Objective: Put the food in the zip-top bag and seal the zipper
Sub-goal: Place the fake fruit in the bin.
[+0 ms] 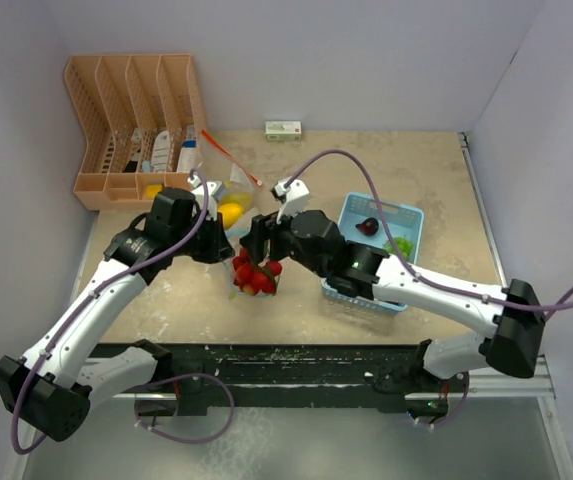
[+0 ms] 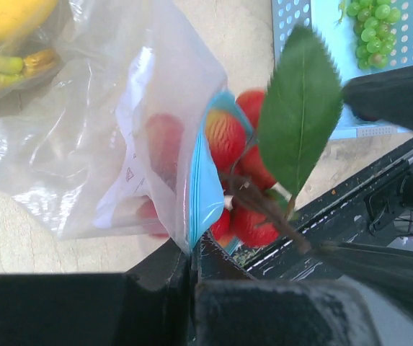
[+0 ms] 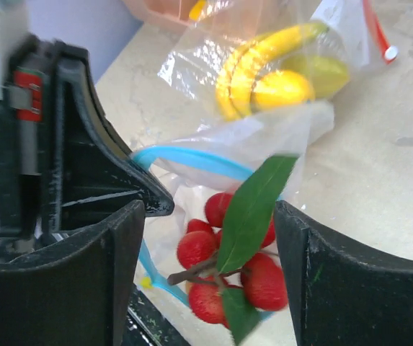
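Note:
The zip-top bag (image 2: 120, 130) lies on the table, its blue zipper rim (image 2: 205, 187) pulled open. My left gripper (image 2: 193, 252) is shut on that rim and holds the mouth up. A cluster of red toy fruits (image 3: 195, 249) on a twig with a green leaf (image 3: 253, 205) sits in the bag's mouth, partly inside. My right gripper (image 3: 210, 213) stands open just above the cluster, one finger on either side, touching nothing. In the top view the red cluster (image 1: 255, 275) lies between left gripper (image 1: 228, 250) and right gripper (image 1: 256, 245).
A light-blue basket (image 1: 406, 215) to the right holds green grapes (image 1: 400, 246) and a dark purple piece (image 1: 368, 226). A second clear bag (image 1: 228, 190) with a red zipper holds bananas and yellow fruit. An orange rack (image 1: 131, 120) stands back left, a small white box (image 1: 283, 130) by the wall.

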